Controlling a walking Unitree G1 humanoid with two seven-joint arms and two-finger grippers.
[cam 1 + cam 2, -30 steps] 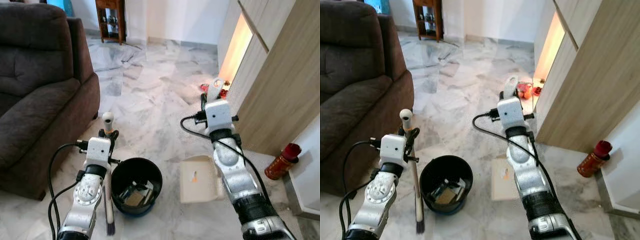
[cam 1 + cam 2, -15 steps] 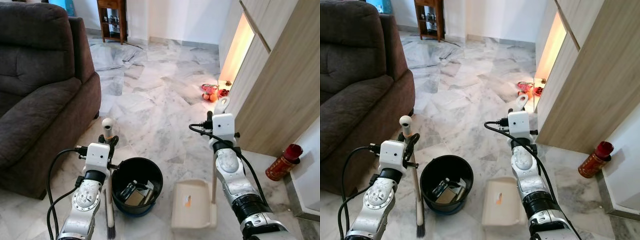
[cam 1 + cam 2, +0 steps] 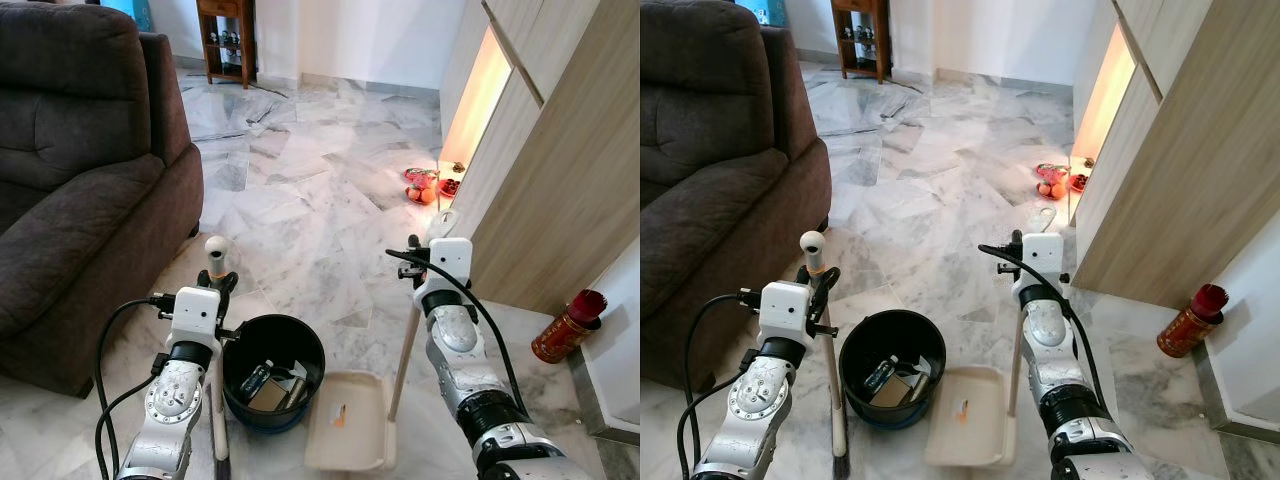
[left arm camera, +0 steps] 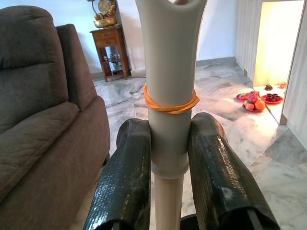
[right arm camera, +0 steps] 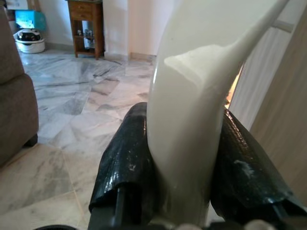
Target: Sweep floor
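Left eye view: the broom is a pale, slim stick with a rounded knob on top and a dark brush end touching the marble floor. It stands nearly upright at 7 o'clock in the frame, just beside the black bucket. The left gripper clamps the stick just under the knob. The cream dustpan lies flat on the floor at 6 o'clock, touching the bucket's right side, with a small orange scrap in its tray; its long handle slants up toward 1 o'clock into the right gripper. The bucket holds a flattened brown carton, a bottle and other litter. A brown sofa fills 9 to 11 o'clock; a red bottle stands at 3 o'clock by the wooden cabinet.

Right eye view: same layout, with the dustpan's near corner tucked against the bucket.

Left wrist view: both black fingers press the broom's grey handle grip, which carries an orange rubber band just above the fingertips. A plate of fruit sits on the floor at 3 o'clock.

Right wrist view: both fingers are closed tight on the dustpan's cream handle top.
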